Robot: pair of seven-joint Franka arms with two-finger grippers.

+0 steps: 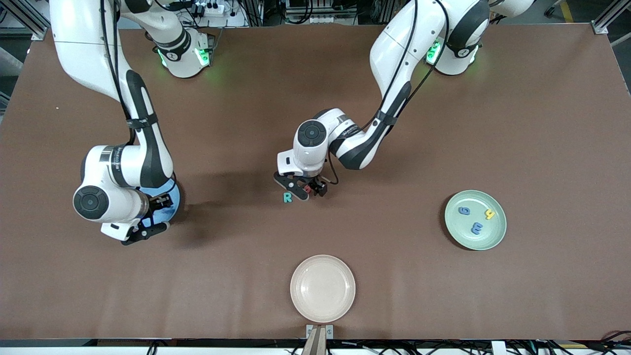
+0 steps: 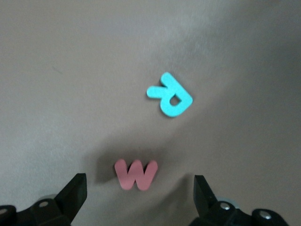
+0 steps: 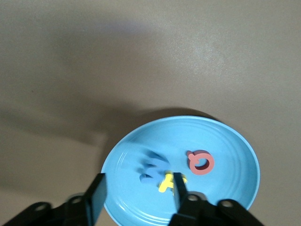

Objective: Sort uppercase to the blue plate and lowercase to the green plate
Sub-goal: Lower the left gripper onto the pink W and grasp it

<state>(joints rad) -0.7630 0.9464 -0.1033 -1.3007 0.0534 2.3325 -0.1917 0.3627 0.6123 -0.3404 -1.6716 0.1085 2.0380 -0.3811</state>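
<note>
Two robot arms are working at a brown table (image 1: 542,123). The left gripper (image 1: 304,188) is hanging low over the red W (image 2: 136,173) near the middle of the table. Its fingers (image 2: 75,190) are standing wide open on both sides of the letter and are holding nothing. The teal R (image 1: 287,197) is lying flat on the table just beside the red W.

The right gripper (image 1: 155,214) is hanging over the blue plate (image 3: 235,146) at the right arm's end of the table. Its fingers (image 3: 97,194) are standing partly open with nothing between them. The red-pink Q (image 3: 201,162), the yellow H (image 3: 168,181) and a blurry blue letter (image 3: 151,168) are lying in the blue plate.

The green plate (image 1: 497,236) is sitting toward the left arm's end. The blue g (image 1: 464,210), the blue m (image 1: 477,228) and the yellow hooked letter (image 1: 489,214) are lying in it. A cream-white plate (image 1: 322,288) is sitting nearest the front camera.
</note>
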